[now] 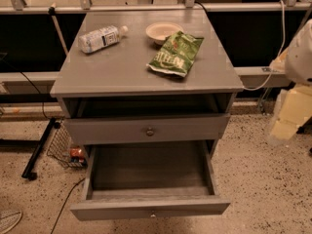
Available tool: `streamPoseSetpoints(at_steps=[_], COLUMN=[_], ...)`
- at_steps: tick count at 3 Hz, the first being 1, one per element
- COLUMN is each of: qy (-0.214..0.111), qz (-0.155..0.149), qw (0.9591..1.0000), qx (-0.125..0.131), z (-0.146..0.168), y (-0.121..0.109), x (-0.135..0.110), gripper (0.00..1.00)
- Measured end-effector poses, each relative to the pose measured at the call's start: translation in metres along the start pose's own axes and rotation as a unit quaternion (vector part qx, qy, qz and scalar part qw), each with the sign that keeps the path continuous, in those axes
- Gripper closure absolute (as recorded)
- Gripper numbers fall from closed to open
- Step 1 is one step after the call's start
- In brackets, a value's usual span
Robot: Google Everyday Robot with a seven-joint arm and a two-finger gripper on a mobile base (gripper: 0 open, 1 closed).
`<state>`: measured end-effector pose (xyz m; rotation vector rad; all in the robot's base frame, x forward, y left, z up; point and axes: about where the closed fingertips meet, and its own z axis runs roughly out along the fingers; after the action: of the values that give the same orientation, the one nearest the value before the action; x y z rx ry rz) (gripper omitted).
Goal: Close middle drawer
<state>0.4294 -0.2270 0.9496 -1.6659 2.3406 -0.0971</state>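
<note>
The middle drawer [148, 172] is pulled far out of the grey cabinet, and its deep box is empty. Its low flat front [150, 210] with a tiny knob is at the bottom of the view. Above it, the top drawer [146, 128] with a bigger dark knob stands slightly out. The lowest drawer is hidden beneath. My gripper [287, 118], pale cream, hangs at the right edge, well right of the cabinet and about level with the top drawer. It touches nothing.
On the cabinet top [117, 72] lie a water bottle [100, 37], a small bowl [163, 31] and a green chip bag [176, 53]. A wire basket [66, 147] and a black stand leg [39, 150] sit on the speckled floor at the left. A railing runs behind.
</note>
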Motion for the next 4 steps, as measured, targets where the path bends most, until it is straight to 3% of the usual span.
streamPoseSetpoints(at_steps=[1, 2, 3, 4], qy=[0.032, 0.073, 0.085, 0.085], qz=[0.060, 0.119, 0.137, 0.137], qw=[0.9975, 0.9895, 0.9858, 0.9858], qx=[-0.021, -0.039, -0.046, -0.046], z=[0.042, 0.091, 0.103, 0.103], y=[0.015, 0.032, 0.039, 0.039], x=[0.028, 0.055, 0.062, 0.062], gripper=[0.00, 0.00, 0.00, 0.00])
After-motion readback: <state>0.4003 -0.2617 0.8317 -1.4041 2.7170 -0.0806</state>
